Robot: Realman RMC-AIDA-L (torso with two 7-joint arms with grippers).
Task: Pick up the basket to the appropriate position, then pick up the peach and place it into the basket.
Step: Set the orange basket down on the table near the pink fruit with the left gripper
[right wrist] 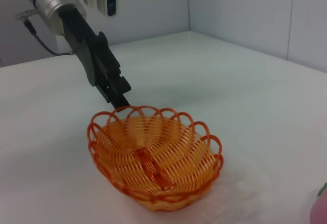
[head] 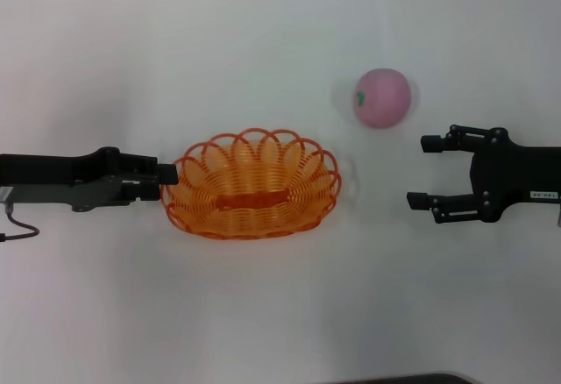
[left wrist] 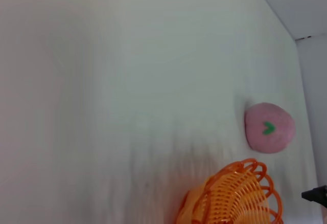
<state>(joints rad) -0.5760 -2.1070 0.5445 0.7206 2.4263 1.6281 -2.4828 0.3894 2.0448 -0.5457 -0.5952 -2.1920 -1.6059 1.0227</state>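
Note:
The orange wire basket (head: 252, 184) sits left of the table's middle; it also shows in the left wrist view (left wrist: 232, 198) and the right wrist view (right wrist: 153, 157). My left gripper (head: 169, 175) is opening at the basket's left rim, as the right wrist view (right wrist: 121, 101) shows. The pink peach (head: 382, 97) with a small green mark lies on the table, behind and to the right of the basket, apart from it; it also shows in the left wrist view (left wrist: 269, 128). My right gripper (head: 421, 172) is open and empty, right of the basket and in front of the peach.
The white table (head: 280, 314) stretches all around. A dark edge (head: 412, 379) shows at the front of the head view. A pale wall (right wrist: 245, 9) rises behind the table in the right wrist view.

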